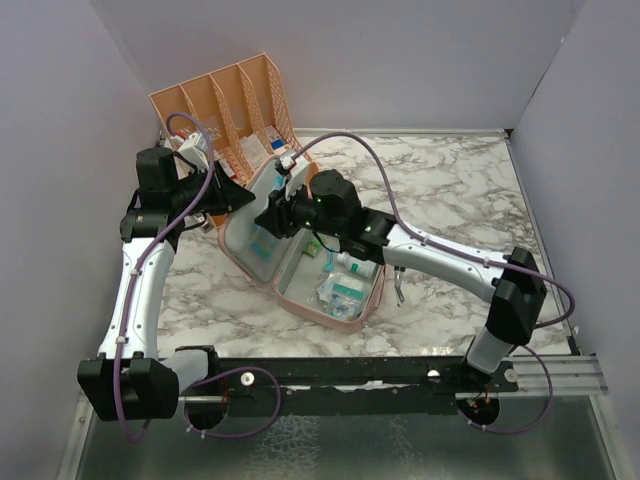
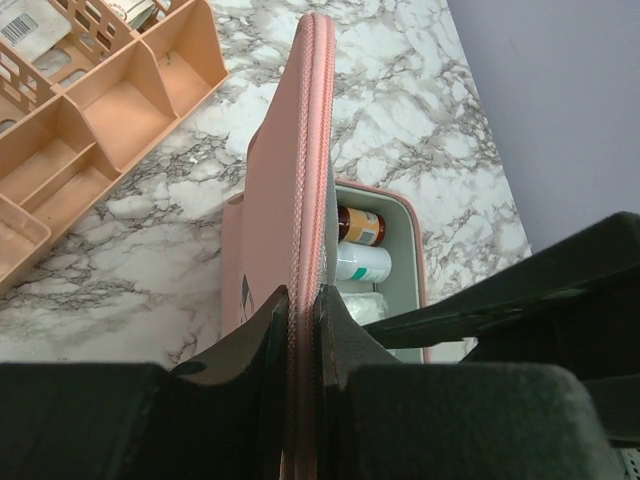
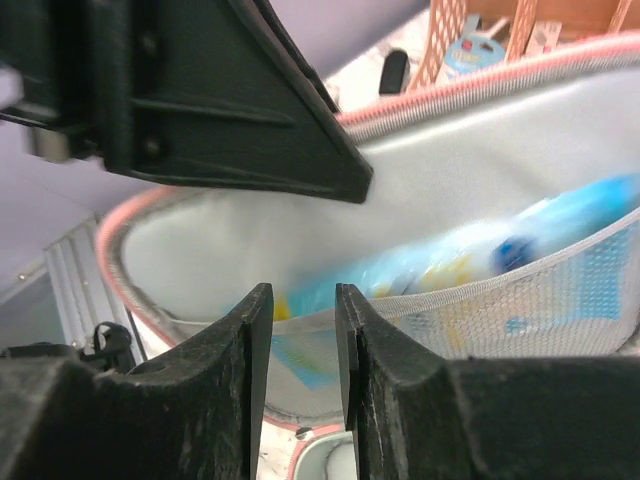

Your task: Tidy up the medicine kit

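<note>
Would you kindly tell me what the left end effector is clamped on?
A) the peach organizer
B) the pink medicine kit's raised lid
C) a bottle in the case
B: the left end effector has a finger on each side of the medicine kit lid's rim.

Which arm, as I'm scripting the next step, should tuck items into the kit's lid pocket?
Right. The left gripper is shut on the medicine kit's lid, holding it open; the right gripper hovers free, jaws apart, at the mesh pocket.

right hand (image 3: 305, 300): lower centre, slightly parted | medicine kit (image 3: 450, 170): grey lining fills frame | mesh pocket (image 3: 590, 290): holds blurred blue packets (image 3: 560, 215)
</note>
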`<control>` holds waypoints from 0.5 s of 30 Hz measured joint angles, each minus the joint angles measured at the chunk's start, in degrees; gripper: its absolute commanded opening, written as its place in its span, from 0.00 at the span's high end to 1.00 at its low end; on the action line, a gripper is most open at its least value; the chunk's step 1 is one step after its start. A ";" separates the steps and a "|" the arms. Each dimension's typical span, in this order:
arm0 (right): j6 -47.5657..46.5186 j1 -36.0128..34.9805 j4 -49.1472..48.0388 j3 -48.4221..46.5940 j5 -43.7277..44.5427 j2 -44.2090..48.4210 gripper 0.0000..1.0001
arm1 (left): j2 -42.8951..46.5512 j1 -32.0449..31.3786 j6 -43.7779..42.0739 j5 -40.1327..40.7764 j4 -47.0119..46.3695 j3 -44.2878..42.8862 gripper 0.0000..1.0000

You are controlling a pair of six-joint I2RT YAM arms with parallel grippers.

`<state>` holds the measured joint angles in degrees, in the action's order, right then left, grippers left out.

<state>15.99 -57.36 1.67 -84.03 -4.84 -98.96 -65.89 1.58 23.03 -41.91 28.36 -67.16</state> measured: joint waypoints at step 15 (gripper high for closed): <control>1.97 0.11 2.91 -3.72 10.69 1.62 0.67 | 0.15 -0.13 0.02 -0.07 0.02 0.00 1.00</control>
<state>17.96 -57.25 4.58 -87.74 5.85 -97.34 -65.73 1.45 23.05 -41.98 28.38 -67.16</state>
